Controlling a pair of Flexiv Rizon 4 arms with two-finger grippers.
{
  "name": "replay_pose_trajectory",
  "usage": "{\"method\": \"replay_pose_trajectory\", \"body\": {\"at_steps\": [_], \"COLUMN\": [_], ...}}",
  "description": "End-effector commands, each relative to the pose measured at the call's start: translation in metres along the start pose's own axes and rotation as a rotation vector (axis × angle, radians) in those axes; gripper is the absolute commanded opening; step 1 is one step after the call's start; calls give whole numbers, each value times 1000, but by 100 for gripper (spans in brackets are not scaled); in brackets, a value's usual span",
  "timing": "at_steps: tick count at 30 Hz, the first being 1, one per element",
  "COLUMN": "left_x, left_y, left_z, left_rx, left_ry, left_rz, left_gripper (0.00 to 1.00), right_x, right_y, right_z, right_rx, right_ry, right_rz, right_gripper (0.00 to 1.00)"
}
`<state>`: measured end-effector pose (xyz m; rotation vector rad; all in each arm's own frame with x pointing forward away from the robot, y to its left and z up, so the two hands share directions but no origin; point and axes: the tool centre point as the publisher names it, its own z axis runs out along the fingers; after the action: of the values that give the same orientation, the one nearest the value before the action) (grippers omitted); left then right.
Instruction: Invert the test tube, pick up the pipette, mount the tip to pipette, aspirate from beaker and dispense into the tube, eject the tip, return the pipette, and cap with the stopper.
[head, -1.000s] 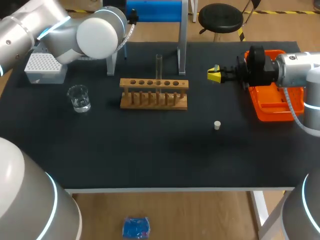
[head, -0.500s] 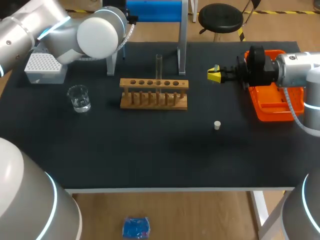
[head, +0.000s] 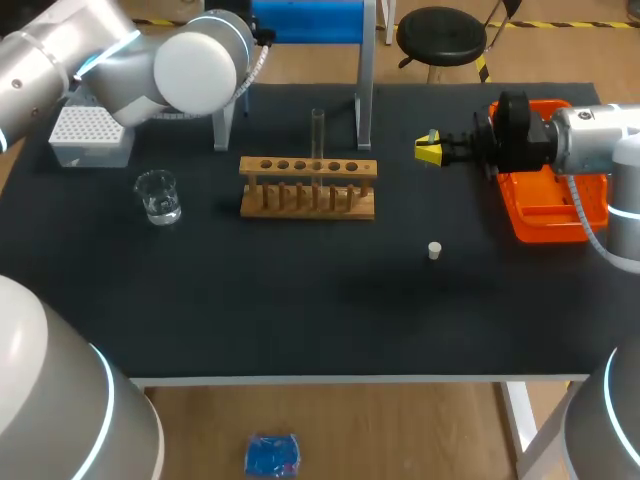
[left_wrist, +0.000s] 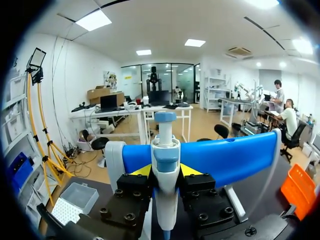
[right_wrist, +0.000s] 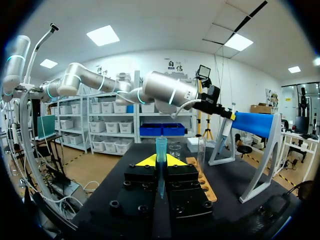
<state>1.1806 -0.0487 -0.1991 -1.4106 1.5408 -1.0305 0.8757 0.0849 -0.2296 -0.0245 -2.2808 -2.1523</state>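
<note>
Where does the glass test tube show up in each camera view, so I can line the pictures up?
Head view: the test tube stands upright in the wooden rack, mid-table.
Left wrist view: not in it.
Right wrist view: the test tube is upright in the wooden rack, ahead of the right gripper.
Shared landmark: the blue stand, behind the rack, also shows in the left wrist view and the right wrist view.

On my black tabletop (head: 300, 300) a wooden rack (head: 308, 207) stands near the middle, an orange tray (head: 545, 212) well off to its right.
</note>
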Motion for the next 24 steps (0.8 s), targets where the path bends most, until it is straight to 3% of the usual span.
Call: {"method": "replay_pose_trajectory", "body": {"at_steps": [1,14,24], "left_x": [0,0,-1], "left_y": [-6,-30,-35], "left_z": [-3,-10,-23], "left_rx": [0,36,24], "left_ry": [-9,-27,-17], "left_rz": [5,33,56], "left_gripper": [0,0,0], "right_x": [0,0,0], "right_y": [0,0,0], "right_z": [0,0,0], "right_rx": [2,2,2], "right_ry": [-1,-1,-1], "right_rz": [-1,-1,-1], "right_gripper": [0,0,0]}}
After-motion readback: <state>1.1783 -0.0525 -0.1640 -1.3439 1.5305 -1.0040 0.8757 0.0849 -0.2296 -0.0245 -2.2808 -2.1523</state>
